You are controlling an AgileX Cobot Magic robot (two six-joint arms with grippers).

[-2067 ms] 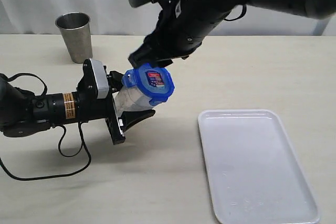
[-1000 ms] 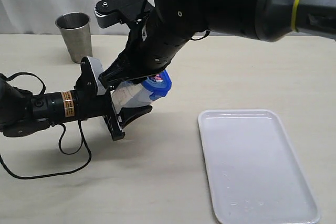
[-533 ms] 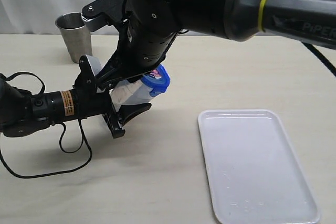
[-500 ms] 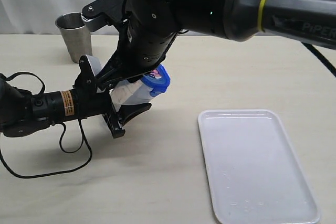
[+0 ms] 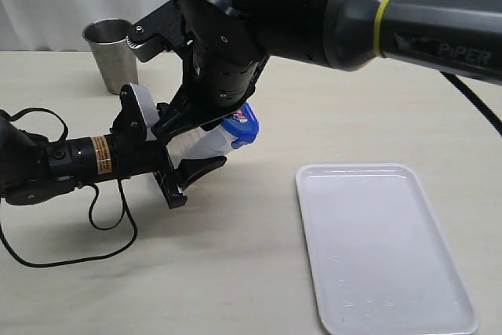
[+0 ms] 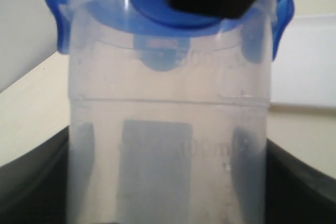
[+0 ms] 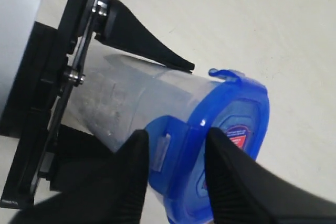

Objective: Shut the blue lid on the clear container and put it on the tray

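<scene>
My left gripper (image 5: pixel 196 149) is shut on the clear container (image 5: pixel 202 144), holding it tilted above the table with its mouth toward the tray (image 5: pixel 384 249). The blue lid (image 5: pixel 244 121) sits on that mouth. In the left wrist view the clear container (image 6: pixel 168 145) fills the frame between the dark fingers (image 6: pixel 31 182), with the blue lid (image 6: pixel 79 3) at its far end. My right gripper (image 7: pixel 176 145) is open, its fingers (image 7: pixel 131 166) straddling the rim and one side flap of the blue lid (image 7: pixel 236 124). The right arm hides most of the lid in the exterior view.
A steel cup (image 5: pixel 111 52) stands at the back left. The white tray lies at the front right with nothing on it. The left arm's cable (image 5: pixel 102 229) loops over the table at the front left.
The right arm has come down and to the left over the lid, now covering most of it. The left gripper and the container have stayed nearly still.
</scene>
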